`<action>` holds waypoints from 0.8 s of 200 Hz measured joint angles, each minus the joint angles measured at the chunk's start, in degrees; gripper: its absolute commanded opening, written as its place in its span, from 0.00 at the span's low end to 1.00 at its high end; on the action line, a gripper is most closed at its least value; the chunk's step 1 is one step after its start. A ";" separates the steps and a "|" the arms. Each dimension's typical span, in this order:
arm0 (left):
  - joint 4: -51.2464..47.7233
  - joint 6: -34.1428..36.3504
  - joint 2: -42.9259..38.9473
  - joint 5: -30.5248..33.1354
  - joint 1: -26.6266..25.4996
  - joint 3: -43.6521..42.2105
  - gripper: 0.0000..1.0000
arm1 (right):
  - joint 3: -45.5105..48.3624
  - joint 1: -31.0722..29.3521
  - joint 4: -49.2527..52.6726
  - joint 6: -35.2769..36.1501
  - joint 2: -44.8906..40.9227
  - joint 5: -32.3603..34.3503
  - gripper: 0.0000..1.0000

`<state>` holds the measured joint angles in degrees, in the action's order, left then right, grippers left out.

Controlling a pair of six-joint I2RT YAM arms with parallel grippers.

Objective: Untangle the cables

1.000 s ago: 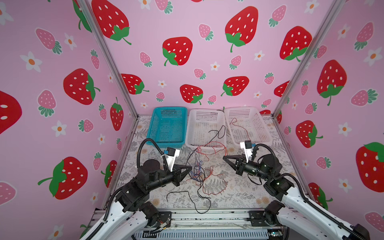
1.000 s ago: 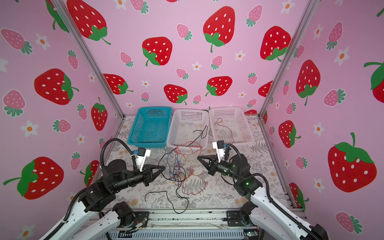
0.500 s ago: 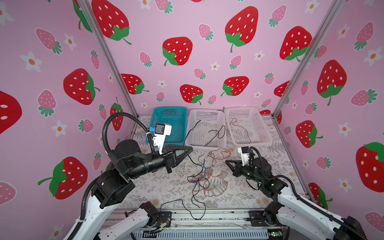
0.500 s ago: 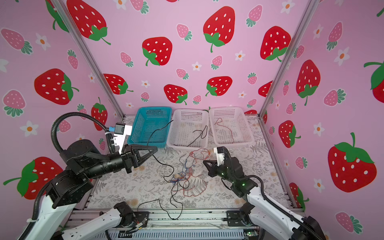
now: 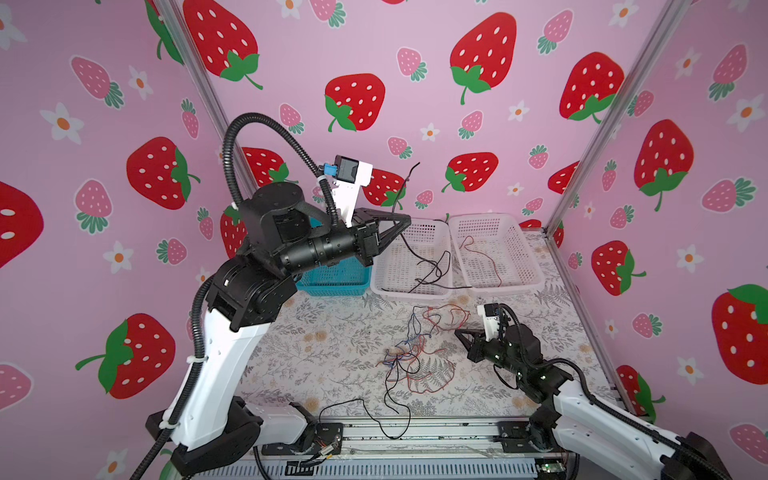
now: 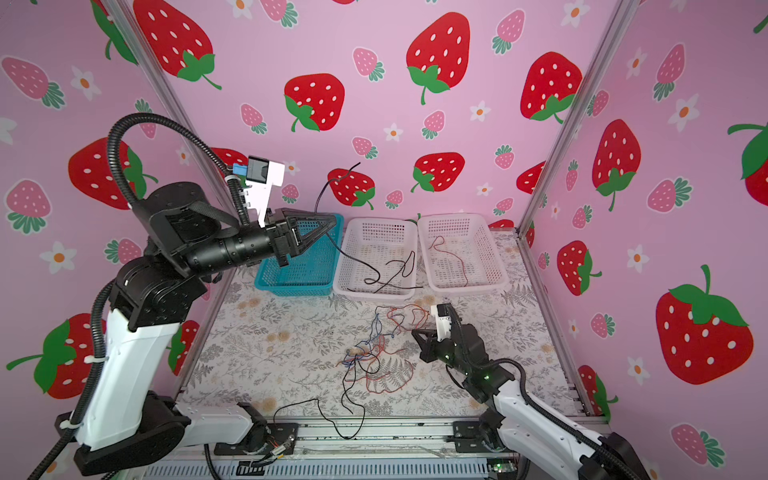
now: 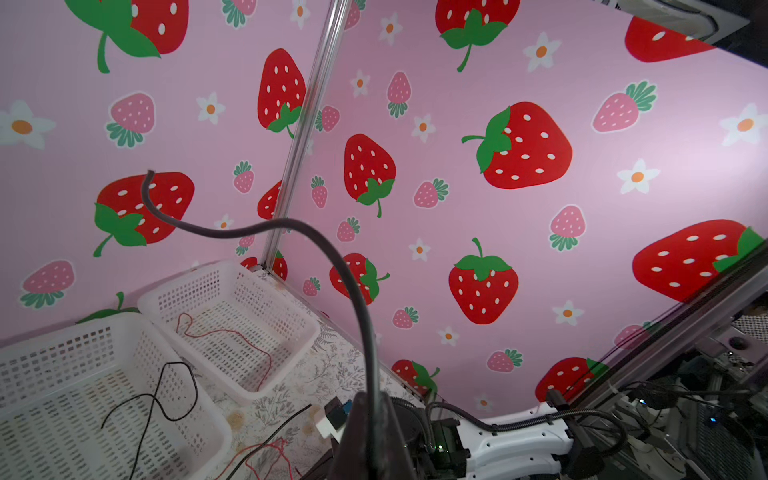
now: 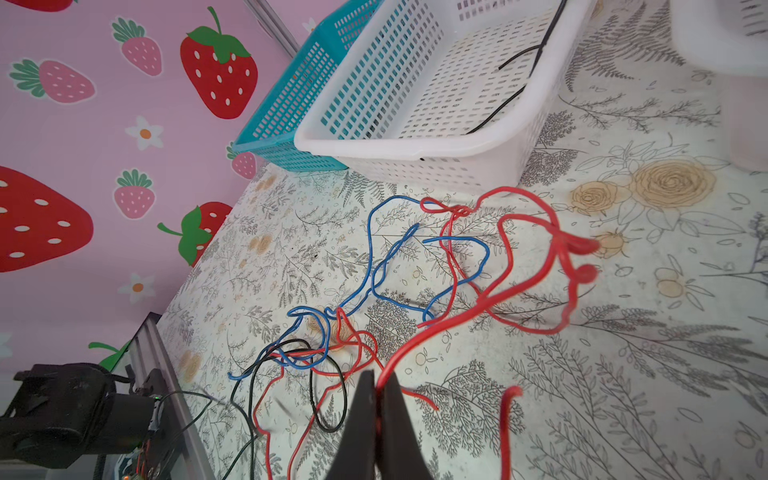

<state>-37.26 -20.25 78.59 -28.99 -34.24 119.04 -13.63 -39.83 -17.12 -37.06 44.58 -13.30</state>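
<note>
Your left fingers [image 5: 404, 220], upper centre of frame, pinch the black cable [image 7: 365, 311] over the middle basket [image 5: 409, 294]; lower it before releasing (slack first, so it coils inside). Your right fingers [image 8: 361, 415], closed on a red cable [image 8: 392, 365] above the bench, should anchor the tangle [image 5: 405, 353] on the bench, lower centre.

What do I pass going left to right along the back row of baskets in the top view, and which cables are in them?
teal basket → middle white basket, with black cables in it → right white basket, with a red cable in it.
</note>
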 measured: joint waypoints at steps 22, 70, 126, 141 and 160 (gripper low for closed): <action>2.29 0.09 4.79 -0.90 3.96 0.81 0.00 | 0.28 0.00 0.00 1.03 -3.89 -0.59 0.00; 7.63 -1.14 19.34 -1.66 11.87 3.32 0.00 | 0.28 0.00 1.05 3.28 -8.70 -2.89 0.00; 8.57 1.01 33.83 -0.33 12.44 5.75 0.00 | 0.15 0.00 2.62 4.15 -11.39 -7.21 0.00; 8.15 2.05 37.20 0.28 12.44 5.92 0.00 | 0.07 0.00 3.15 4.15 -11.96 -8.50 0.00; 6.95 3.13 40.30 1.03 12.33 5.66 0.12 | -0.11 0.00 4.22 4.15 -13.05 -9.77 0.00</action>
<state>-30.30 -17.12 118.89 -27.97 -21.91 124.70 -13.74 -39.83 -12.91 -32.91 31.53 -23.07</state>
